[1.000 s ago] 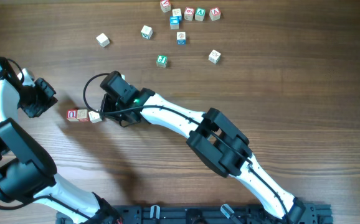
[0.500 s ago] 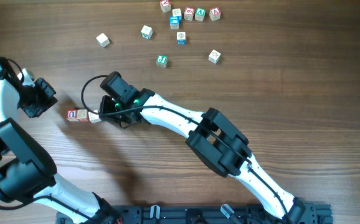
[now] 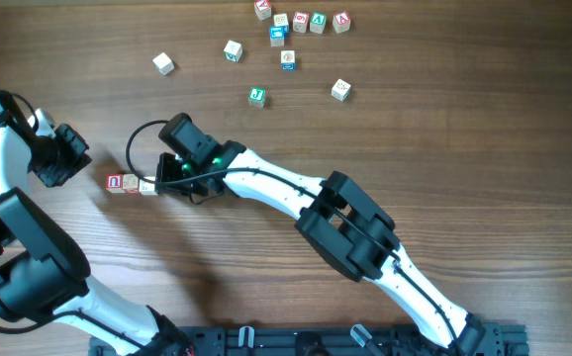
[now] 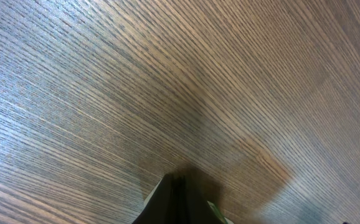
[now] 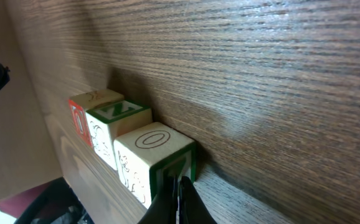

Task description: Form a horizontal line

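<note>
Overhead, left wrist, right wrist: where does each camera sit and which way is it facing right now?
Overhead: fixed above, looking straight down on the table; both arms, the row of three cubes and loose cubes show.
Left wrist: on the left arm, facing bare wood; only the shut left claw and parts of a cube show, at the bottom edge.
Right wrist: on the right arm, looking low along the table; the shut right claw sits at the O-marked end cube.
Shared: overhead and right wrist both show the row.
</note>
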Action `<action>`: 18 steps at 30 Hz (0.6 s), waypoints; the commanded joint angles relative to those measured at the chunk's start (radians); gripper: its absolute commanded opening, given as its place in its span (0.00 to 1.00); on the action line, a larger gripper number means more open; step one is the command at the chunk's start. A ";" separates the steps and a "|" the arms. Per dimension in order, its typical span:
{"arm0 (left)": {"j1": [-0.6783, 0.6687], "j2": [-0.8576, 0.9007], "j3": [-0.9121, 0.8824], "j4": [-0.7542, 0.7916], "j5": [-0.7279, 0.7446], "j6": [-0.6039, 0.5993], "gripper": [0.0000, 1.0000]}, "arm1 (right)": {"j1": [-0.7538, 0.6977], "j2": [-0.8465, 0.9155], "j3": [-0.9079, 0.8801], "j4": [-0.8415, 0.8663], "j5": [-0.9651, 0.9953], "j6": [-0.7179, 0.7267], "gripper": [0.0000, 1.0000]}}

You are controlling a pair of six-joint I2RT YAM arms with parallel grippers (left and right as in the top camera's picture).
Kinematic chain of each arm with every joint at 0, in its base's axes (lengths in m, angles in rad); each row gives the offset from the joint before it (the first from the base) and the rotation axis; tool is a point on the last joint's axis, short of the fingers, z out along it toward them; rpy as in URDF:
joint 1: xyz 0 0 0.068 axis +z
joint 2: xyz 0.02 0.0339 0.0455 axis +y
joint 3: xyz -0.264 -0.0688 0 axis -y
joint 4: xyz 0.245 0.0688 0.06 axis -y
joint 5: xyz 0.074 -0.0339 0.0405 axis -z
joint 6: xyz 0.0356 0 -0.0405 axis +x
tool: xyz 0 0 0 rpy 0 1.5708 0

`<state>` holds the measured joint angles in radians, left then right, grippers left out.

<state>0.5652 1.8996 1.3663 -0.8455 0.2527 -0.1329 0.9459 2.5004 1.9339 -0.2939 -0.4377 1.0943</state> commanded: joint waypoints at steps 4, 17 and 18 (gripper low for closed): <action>0.005 -0.008 0.013 0.003 0.012 0.016 0.04 | 0.002 0.014 -0.005 0.011 -0.015 -0.030 0.05; 0.005 -0.008 0.013 0.002 0.012 0.016 0.04 | 0.002 0.014 -0.005 0.068 -0.032 -0.078 0.05; 0.005 -0.008 0.013 0.002 0.013 0.016 0.04 | 0.002 0.014 -0.005 0.068 -0.032 -0.078 0.05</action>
<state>0.5652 1.8996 1.3663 -0.8455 0.2527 -0.1329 0.9459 2.5004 1.9335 -0.2298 -0.4492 1.0462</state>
